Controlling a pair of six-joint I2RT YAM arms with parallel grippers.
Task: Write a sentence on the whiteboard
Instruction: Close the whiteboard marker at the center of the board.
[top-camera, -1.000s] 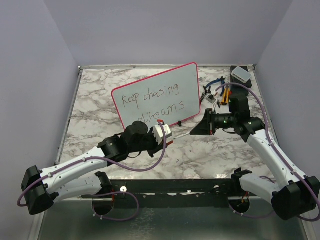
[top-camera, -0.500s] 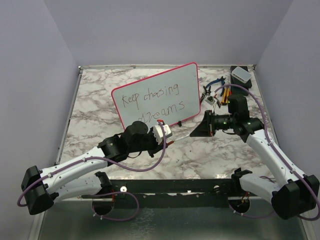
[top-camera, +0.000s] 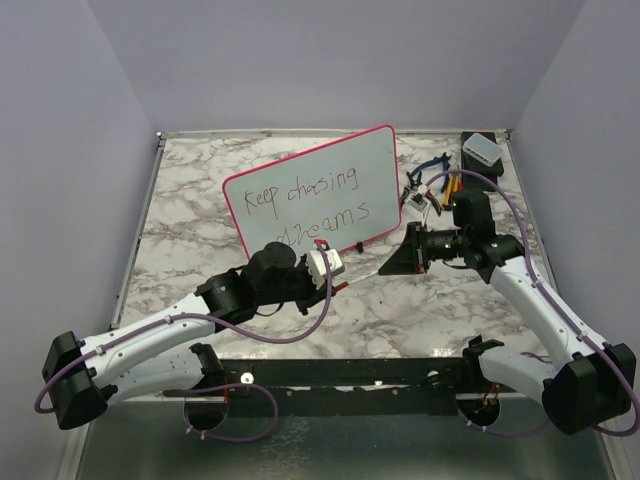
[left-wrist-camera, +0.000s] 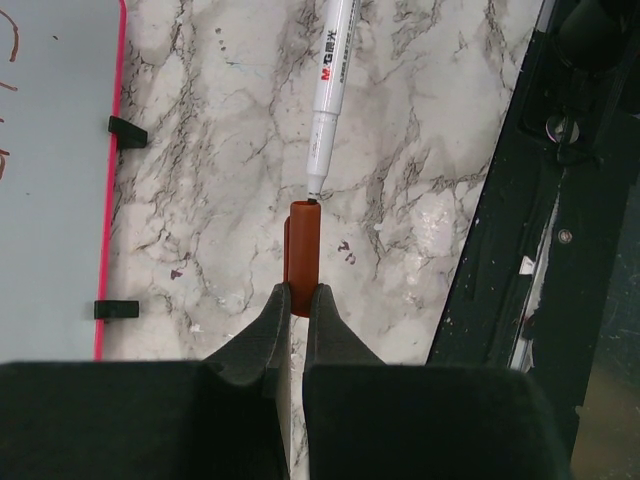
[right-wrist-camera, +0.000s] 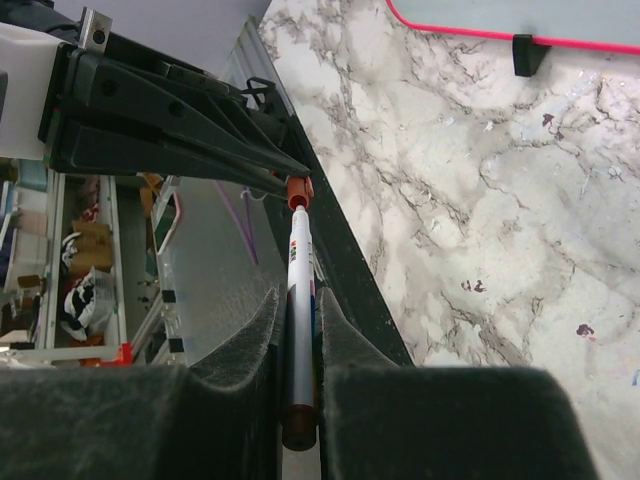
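The whiteboard (top-camera: 310, 190) stands on the marble table (top-camera: 190, 200), past the middle and beyond both my arms. Its long axis runs left to right, skewed so that the right end sits farther from me than the left. The sentence (top-camera: 305, 200) follows that same slant in two lines, "Keep chasing" above "dreams", and reads upright from my side. Two small black feet (left-wrist-camera: 128, 130) stick out from the pink frame along the bottom edge.

My left tool (left-wrist-camera: 300, 300) is pinched narrow on a red-brown cap (left-wrist-camera: 303, 255). The cap juts straight out past the fingertips, its open mouth facing mostly to my right. My right tool (right-wrist-camera: 295, 305) is clamped just as narrow on a white marker (right-wrist-camera: 298, 255), gripping the barrel near its rear end.

Seen from above, the marker's long axis runs from the right tool (top-camera: 388, 266) down and leftward toward the left tool (top-camera: 340, 278), just in front of the whiteboard's lower right corner. Its tip meets the mouth of the cap, with marker and cap almost in one line, both held off the table.
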